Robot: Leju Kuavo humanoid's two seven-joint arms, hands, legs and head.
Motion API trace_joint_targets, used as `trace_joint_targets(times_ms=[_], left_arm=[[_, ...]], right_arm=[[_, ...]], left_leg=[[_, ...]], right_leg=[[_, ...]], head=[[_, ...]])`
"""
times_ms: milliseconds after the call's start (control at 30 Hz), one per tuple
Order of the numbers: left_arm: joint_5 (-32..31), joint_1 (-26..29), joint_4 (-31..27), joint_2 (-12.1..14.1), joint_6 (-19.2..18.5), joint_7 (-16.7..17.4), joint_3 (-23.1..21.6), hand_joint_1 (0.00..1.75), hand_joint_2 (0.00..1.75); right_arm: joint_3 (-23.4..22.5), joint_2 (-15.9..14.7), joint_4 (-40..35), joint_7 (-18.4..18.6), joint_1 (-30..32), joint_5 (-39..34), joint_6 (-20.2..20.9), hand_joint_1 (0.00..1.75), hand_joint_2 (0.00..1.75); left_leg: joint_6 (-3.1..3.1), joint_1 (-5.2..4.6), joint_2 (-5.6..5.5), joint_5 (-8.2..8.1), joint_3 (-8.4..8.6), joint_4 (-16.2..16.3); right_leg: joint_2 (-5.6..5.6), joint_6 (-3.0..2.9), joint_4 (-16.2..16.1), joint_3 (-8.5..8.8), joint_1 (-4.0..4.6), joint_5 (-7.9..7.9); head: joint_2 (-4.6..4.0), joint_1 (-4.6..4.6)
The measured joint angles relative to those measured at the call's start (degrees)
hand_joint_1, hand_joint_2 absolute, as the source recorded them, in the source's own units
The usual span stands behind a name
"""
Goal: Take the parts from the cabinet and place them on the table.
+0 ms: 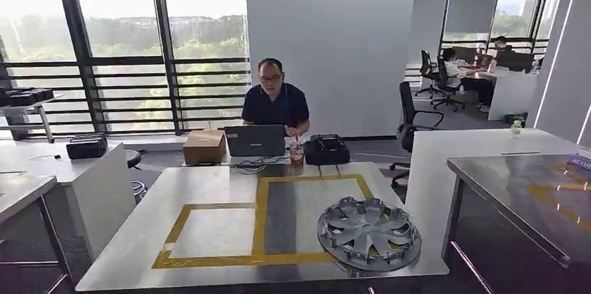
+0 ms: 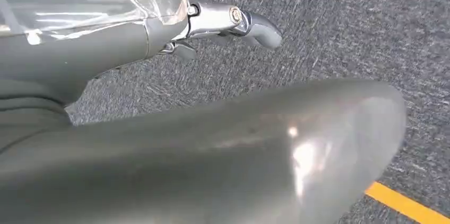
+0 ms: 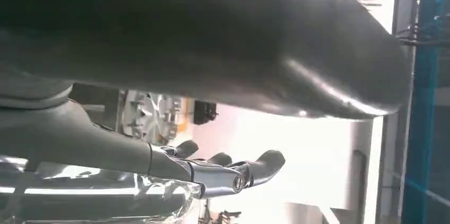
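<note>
- The part, a silver wheel cover [image 1: 369,232], lay flat on the table [image 1: 209,189], at the near right corner of it, partly over the yellow tape frame [image 1: 259,224] that was stuck on the top.
- In my right wrist view a piece of the same wheel cover [image 3: 154,118] was seen behind my arm, small and partly hidden.
- My right hand [image 3: 223,171] held nothing; its fingers [image 3: 268,163] were stretched forward and a little apart.
- My left hand [image 2: 223,25] hung over a grey carpet [image 2: 345,27] and held nothing; the fingers were bent inward, but how tight I could not tell.
- A yellow line [image 2: 406,205] crossed the carpet near this arm.
- At the far edge of the table stood a cardboard box [image 1: 204,146], an open laptop [image 1: 254,140], a cup [image 1: 297,150] and a black bag [image 1: 326,149].
- A person in a dark shirt [image 1: 276,102] sat behind the laptop.
- To the right of the table was a second, metal table [image 1: 530,189], and far behind, other people sat at desks.
</note>
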Motion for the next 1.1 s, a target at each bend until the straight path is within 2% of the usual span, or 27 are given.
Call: trace_joint_targets(times_ms=[33,67,100,133,167,233,267,300,333,367,433,467,500,533,567,600,633,667,733,767,800,833,867,933,967,1000,1100], left_arm=[[0.0,0.0,0.0,0.0,0.0,0.0,0.0,0.00,0.00],[0.0,0.1,0.0,0.1,0.0,0.1,0.0,0.00,0.00],[0.0,0.1,0.0,0.2,0.0,0.1,0.0,0.00,0.00],[0.0,0.0,0.2,0.2,0.1,0.2,0.0,0.00,0.00],[0.0,0.0,0.3,0.3,0.1,0.2,-0.2,0.00,0.00],[-0.1,0.0,0.8,0.4,0.3,0.5,-0.5,0.00,0.00],[-0.1,0.0,1.2,0.5,0.4,0.6,-0.5,0.00,0.00],[-0.1,0.0,1.5,0.7,0.5,0.7,-0.5,0.00,0.00],[-0.2,0.0,1.7,0.8,0.6,0.8,-0.5,0.00,0.00],[-0.3,0.0,2.1,0.9,0.7,0.8,-0.7,0.00,0.00],[-0.4,0.0,2.6,1.2,0.8,0.8,-1.0,0.00,0.00],[-0.4,0.1,2.9,1.3,0.9,0.8,-1.2,0.00,0.00],[-0.5,0.1,3.3,1.5,0.9,0.8,-1.4,0.00,0.00],[-0.5,0.1,3.6,1.7,1.2,0.7,-1.5,0.00,0.00],[-0.5,0.1,4.0,1.9,1.5,0.7,-1.7,0.00,0.00],[-0.5,0.1,4.4,2.3,1.9,0.6,-1.9,0.00,0.00],[-0.4,0.1,4.6,2.7,2.1,0.6,-2.0,0.00,0.00],[-0.2,0.2,5.1,2.8,2.4,0.6,-2.3,0.00,0.00],[0.1,0.2,5.7,3.3,2.8,0.6,-2.5,0.00,0.00],[0.2,0.2,6.0,3.5,2.9,0.6,-2.7,0.00,0.00],[0.3,0.2,6.3,3.7,3.0,0.6,-2.8,0.00,0.00],[0.4,0.2,6.6,3.9,3.2,0.6,-3.0,0.00,0.00],[0.8,0.3,6.8,4.0,3.4,0.6,-3.1,0.00,0.00],[1.2,0.3,6.9,4.2,3.7,0.7,-3.3,0.00,0.00],[1.3,0.2,6.9,4.3,3.8,0.8,-3.4,0.00,0.00],[1.5,0.3,6.9,4.3,3.8,1.0,-3.5,0.00,0.00],[2.4,0.5,6.6,4.3,3.7,1.8,-3.7,0.00,0.00]], right_arm=[[-0.1,0.1,0.3,1.3,0.3,-0.5,0.1,0.00,0.00],[-0.2,0.2,0.8,2.4,0.8,-0.9,0.1,0.00,1.75],[-0.4,0.3,1.3,3.2,1.3,-0.9,0.1,0.00,1.75],[-0.9,0.3,2.1,4.5,1.7,-0.6,-0.1,0.00,1.75],[-1.1,0.3,3.0,5.6,2.2,-0.6,-0.5,0.00,1.75],[-1.9,0.3,5.5,8.1,3.4,-0.1,-0.9,0.00,1.75],[-2.4,0.4,6.9,9.4,4.0,0.2,-1.1,0.00,1.75],[-2.9,0.4,8.5,10.2,4.7,0.3,-1.2,0.00,1.75],[-3.4,0.4,9.8,11.5,5.1,0.7,-1.3,0.00,1.75],[-4.0,0.5,11.3,12.8,5.5,0.9,-1.4,0.00,1.75],[-5.3,1.0,14.1,14.2,5.9,0.8,-1.3,0.00,1.75],[-6.1,1.2,15.6,14.9,5.9,0.8,-1.3,0.00,1.75],[-6.8,1.5,17.0,15.5,6.4,0.8,-1.3,0.00,1.75],[-7.7,2.0,18.7,16.2,6.7,0.8,-1.0,0.00,0.00],[-8.6,2.4,20.4,16.7,6.8,0.8,-0.6,0.00,1.75],[-9.7,2.9,22.2,17.2,7.1,0.9,-0.2,0.00,1.75],[-10.6,3.5,23.6,18.1,7.2,0.9,0.4,0.00,1.75],[-11.8,4.1,25.4,18.9,7.1,0.8,0.8,0.00,1.75],[-13.9,5.3,29.4,19.8,7.1,1.2,1.4,0.00,1.75],[-14.7,5.7,31.3,20.1,7.0,1.2,1.7,0.00,1.75],[-15.9,6.1,33.5,20.2,7.0,1.2,2.0,0.00,1.75],[-16.8,6.5,35.4,20.4,7.0,1.5,2.1,0.00,1.75],[-17.7,6.8,37.3,20.6,6.7,1.9,2.2,0.00,1.75],[-19.3,7.3,40.6,21.0,6.1,2.4,2.5,0.00,1.75],[-19.9,7.5,42.2,21.3,5.8,2.5,2.9,0.00,1.75],[-20.5,7.7,43.7,21.5,5.4,2.6,3.0,0.00,1.75],[-22.6,8.1,49.1,22.1,4.1,2.6,3.7,0.00,1.75]], left_leg=[[0.24,-0.14,-0.01,0.13,-0.25,0.1],[0.55,-0.27,-0.01,0.31,-0.38,0.1],[1.32,-0.24,0.08,1.03,-0.64,-0.4],[1.86,0.17,0.44,1.81,-0.75,-0.9],[2.44,0.13,0.46,2.28,-1.41,-1.0],[2.76,-0.09,0.55,3.09,-2.65,-0.9],[2.82,-0.18,0.56,3.52,-3.32,-0.8],[2.81,-0.29,0.57,3.98,-4.07,-0.7],[2.78,-0.31,0.57,4.32,-4.65,-0.6],[2.66,-0.32,0.57,4.62,-5.20,-0.4],[2.32,-0.31,0.53,4.98,-6.06,0.2],[2.04,-0.60,0.54,5.12,-6.49,0.5],[1.62,-0.61,0.55,5.45,-6.52,0.6],[1.32,-0.57,0.51,5.66,-6.59,0.9],[0.90,-0.40,0.52,5.94,-6.61,0.7],[0.54,-0.41,0.46,6.17,-6.69,0.7],[0.23,-0.05,0.27,5.63,-7.07,1.2],[-0.18,-0.03,0.23,2.80,-7.67,3.0],[-0.77,0.28,0.24,-3.50,-9.88,10.8],[-0.95,0.40,0.24,-5.43,-10.83,14.5],[-1.06,0.46,0.24,-6.01,-11.24,17.5],[-1.06,0.46,0.25,-5.06,-10.35,17.4],[-0.93,0.47,0.25,-3.23,-8.22,14.8],[-0.44,0.42,0.21,0.24,-1.50,4.9],[-0.01,0.25,0.06,-1.00,1.03,0.6],[0.13,-0.09,0.03,-1.07,1.70,-0.8],[1.04,-0.66,0.10,-0.39,1.04,-0.7]], right_leg=[[-0.02,0.35,-0.1,-0.05,-0.10,0.24],[-0.02,0.80,-0.2,-0.03,-0.17,0.57],[-0.02,1.15,-0.5,-0.17,-0.09,0.99],[0.04,0.98,0.5,-0.84,-0.30,-0.05],[0.04,0.66,3.0,-1.91,-0.25,-2.50],[0.04,0.19,11.6,-5.08,-0.31,-7.60],[0.04,0.31,15.7,-6.42,-0.31,-9.30],[0.03,0.74,18.0,-6.72,-0.32,-9.61],[0.03,1.22,17.1,-5.60,-0.35,-8.89],[0.02,1.77,13.7,-3.17,-0.34,-7.35],[-0.02,2.21,2.7,3.93,-0.35,-4.66],[0.00,1.41,-1.0,6.01,-0.10,-5.83],[0.09,0.76,-0.4,5.52,0.09,-4.94],[0.13,0.49,-0.6,4.86,0.12,-5.04],[0.15,0.19,-0.4,4.81,0.38,-4.97],[0.13,-0.41,-0.6,4.67,0.30,-4.59],[0.00,-1.05,-0.9,4.39,-0.32,-4.07],[-0.02,-1.65,-0.9,3.94,-0.22,-3.65],[-0.08,-2.00,-0.8,3.02,-0.15,-2.87],[-0.10,-1.91,-0.8,2.53,-0.12,-2.51],[-0.10,-1.84,-0.6,1.94,-0.10,-2.03],[-0.11,-1.73,-0.5,1.34,-0.10,-1.73],[-0.10,-1.53,-0.3,1.11,-0.11,-1.47],[0.04,-1.27,-0.1,0.56,-0.08,-0.90],[0.02,-0.99,-0.2,0.47,-0.08,-0.64],[0.01,-0.44,-0.1,0.18,0.08,-0.28],[0.01,0.71,-0.5,0.11,-0.17,0.73]], head=[[0.00,0.07],[0.00,0.11],[0.00,0.13],[-0.02,0.13],[-0.02,0.37],[-0.02,0.59],[-0.02,0.70],[-0.02,0.81],[-0.02,0.92],[-0.02,1.01],[-0.02,1.22],[-0.02,1.31],[-0.02,0.98],[-0.02,1.07],[-0.02,1.07],[-0.02,1.16],[-0.04,1.22],[-0.04,1.00],[-0.04,0.92],[-0.04,0.94],[-0.04,0.92],[-0.04,0.90],[-0.04,0.87],[-0.04,0.77],[-0.04,0.72],[-0.04,0.79],[-0.04,0.61]])
